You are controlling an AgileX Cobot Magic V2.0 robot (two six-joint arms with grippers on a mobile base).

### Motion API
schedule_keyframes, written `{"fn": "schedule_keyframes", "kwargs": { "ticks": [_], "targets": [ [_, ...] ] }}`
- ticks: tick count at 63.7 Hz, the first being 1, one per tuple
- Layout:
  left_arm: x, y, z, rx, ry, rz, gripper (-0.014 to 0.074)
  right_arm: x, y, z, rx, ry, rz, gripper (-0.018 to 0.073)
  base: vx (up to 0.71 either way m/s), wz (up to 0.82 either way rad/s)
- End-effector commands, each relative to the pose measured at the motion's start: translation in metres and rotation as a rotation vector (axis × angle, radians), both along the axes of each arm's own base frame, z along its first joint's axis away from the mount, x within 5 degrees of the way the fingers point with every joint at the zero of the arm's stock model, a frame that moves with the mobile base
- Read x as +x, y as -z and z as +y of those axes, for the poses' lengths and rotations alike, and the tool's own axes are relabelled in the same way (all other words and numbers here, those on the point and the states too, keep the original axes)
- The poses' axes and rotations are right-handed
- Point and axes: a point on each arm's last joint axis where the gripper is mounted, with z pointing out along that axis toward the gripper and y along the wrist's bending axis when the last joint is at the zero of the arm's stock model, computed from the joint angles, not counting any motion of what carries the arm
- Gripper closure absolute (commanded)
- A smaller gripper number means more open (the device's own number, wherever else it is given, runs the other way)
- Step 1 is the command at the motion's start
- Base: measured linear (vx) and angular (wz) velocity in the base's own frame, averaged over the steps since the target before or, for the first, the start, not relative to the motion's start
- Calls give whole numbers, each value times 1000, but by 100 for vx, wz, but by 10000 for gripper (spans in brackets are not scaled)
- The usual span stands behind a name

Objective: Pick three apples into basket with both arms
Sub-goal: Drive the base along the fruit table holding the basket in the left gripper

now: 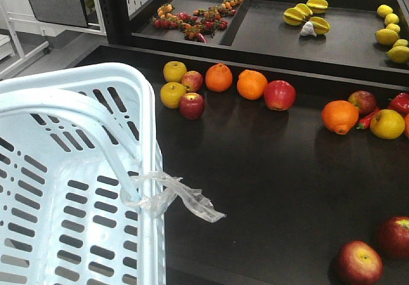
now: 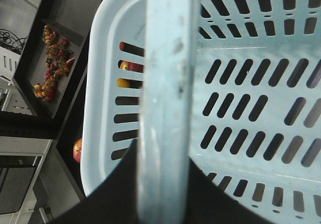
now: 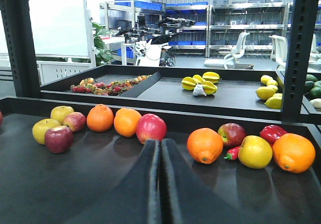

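left gripper (image 2: 163,184) appearing clenched on hoop handle of pale blue-white slotted plastic basket (image 1: 96,80). basket filling lower left of front view, no fruit showing inside.
right gripper (image 3: 160,143) sitting clenched, grasping nothing, pointing toward round red apple (image 3: 151,127) at mid-frame.
dark maroon apple (image 3: 58,139) lying at left, touching yellow apple (image 3: 42,130).
risk: closed claw nudging fruit, rolling it into round oranges (image 3: 127,121).
risk: basket swinging on handle, apple missing opening.

The pale-blue slotted basket (image 1: 64,78) sits left, 1 maroon apple (image 1: 191,105) beyond it, 2 apples (image 1: 359,262) front-right.

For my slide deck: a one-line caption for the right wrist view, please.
Right gripper, shut, faces a shelf row of apples, oranges and a red pepper.
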Motion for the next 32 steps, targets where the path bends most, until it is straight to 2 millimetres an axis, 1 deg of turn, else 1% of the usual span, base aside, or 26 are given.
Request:
{"fn": "schedule_keyframes", "kwargs": {
  "ticks": [1,16,32],
  "targets": [
    [-1,-16,-1,-84,8,-87,603,-1,-3,0,-12,1,-71,568,1,-5],
    [-1,-16,-1,-84,8,-87,603,-1,-3,0,-12,1,-71,568,1,-4],
    [-1,-16,-1,-84,8,-87,603,-1,-3,0,-12,1,-71,568,5,-16]
  ]
}}
